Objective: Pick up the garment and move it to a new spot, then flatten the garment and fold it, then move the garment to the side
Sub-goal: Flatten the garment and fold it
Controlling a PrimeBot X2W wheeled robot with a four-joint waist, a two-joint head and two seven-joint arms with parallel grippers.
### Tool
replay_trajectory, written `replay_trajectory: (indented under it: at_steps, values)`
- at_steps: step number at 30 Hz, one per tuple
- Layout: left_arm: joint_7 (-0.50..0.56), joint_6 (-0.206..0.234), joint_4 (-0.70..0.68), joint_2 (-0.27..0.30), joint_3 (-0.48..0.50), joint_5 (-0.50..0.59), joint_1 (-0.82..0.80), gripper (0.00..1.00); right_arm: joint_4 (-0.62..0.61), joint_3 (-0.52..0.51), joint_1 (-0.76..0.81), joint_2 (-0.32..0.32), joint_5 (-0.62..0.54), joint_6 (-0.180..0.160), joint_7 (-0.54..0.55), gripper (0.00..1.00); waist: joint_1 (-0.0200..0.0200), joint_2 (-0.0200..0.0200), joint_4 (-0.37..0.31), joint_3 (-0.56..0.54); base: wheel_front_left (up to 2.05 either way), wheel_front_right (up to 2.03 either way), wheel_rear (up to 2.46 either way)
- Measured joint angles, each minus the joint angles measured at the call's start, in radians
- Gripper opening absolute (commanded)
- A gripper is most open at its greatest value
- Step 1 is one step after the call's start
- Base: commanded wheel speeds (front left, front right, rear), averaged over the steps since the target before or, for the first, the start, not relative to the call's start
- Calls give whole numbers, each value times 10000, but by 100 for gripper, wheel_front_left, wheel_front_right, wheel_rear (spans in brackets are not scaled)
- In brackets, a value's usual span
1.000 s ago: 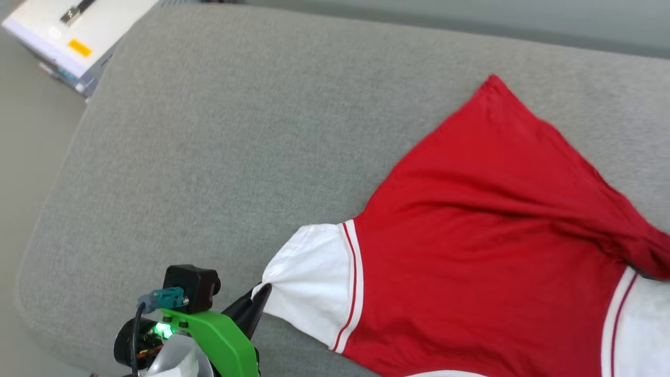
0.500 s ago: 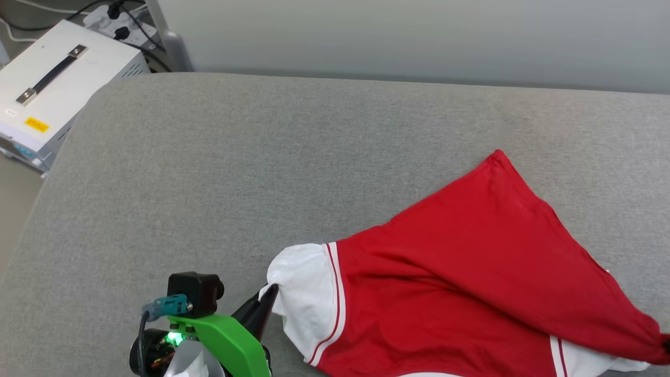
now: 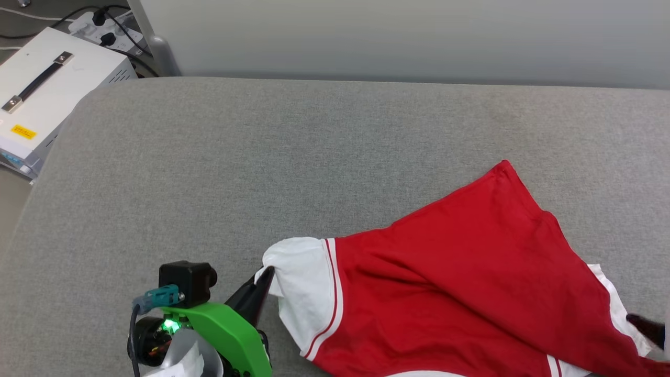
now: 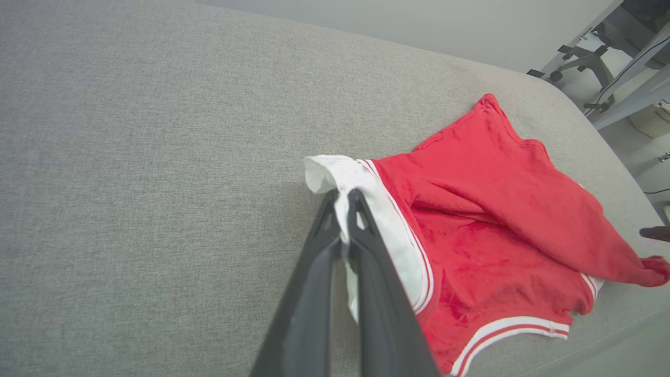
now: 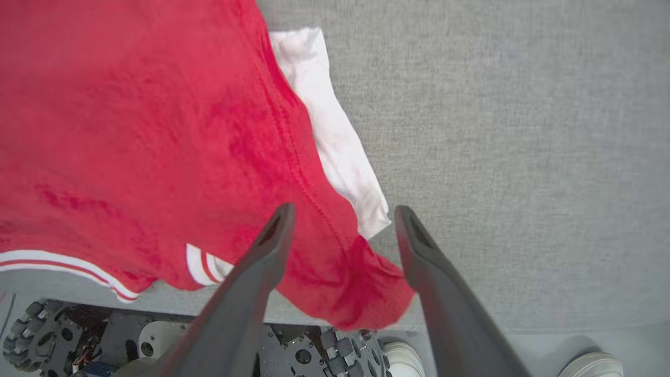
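The garment, red with white sleeves and striped trim, lies crumpled on the grey cushion, its back side up. My left gripper is shut on the edge of the white left sleeve, and the left wrist view shows cloth pinched between the fingertips. My right gripper stands open above the garment's red corner, which hangs over the cushion's front edge with nothing pinched. One of its dark fingers shows at the head view's right edge.
A white case with a black handle and a power strip sit beyond the cushion's far left corner. A wall runs behind. Below the front edge are the robot's wheeled base and a person's white shoe.
The right gripper has opened and let go of the red corner, which has dropped onto the cushion. The left gripper keeps its hold on the sleeve. The head camera has tilted up.
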Motion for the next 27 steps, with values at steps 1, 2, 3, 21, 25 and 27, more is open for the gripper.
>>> replay_trajectory:
  at_steps: [1,2,3,21,25,27]
  values:
    - [-23,-15,-36,2,-4,2,-40,0,-142,-8,-218,-86,10,0,-29,100,0,0,27,51,0,0,0]
    - [-25,-44,-84,6,-8,8,-96,0,-297,27,-468,-190,12,0,-50,100,0,0,59,112,0,0,0]
    - [-25,-48,-127,10,-15,38,-133,0,-433,81,-671,-282,29,0,-86,100,0,0,89,165,0,0,0]
    - [127,-311,-941,-196,-541,662,-1287,0,583,1774,-4882,-779,-658,0,199,100,0,0,1447,2045,0,0,0]
    - [65,-405,-974,-226,-669,725,-1316,0,1315,1946,-5380,-869,-872,0,182,100,2,0,1856,2462,0,0,0]
    - [63,-414,-976,-245,-702,727,-1317,0,1611,2029,-5497,-913,-1014,0,161,100,2,0,2052,2626,0,0,0]
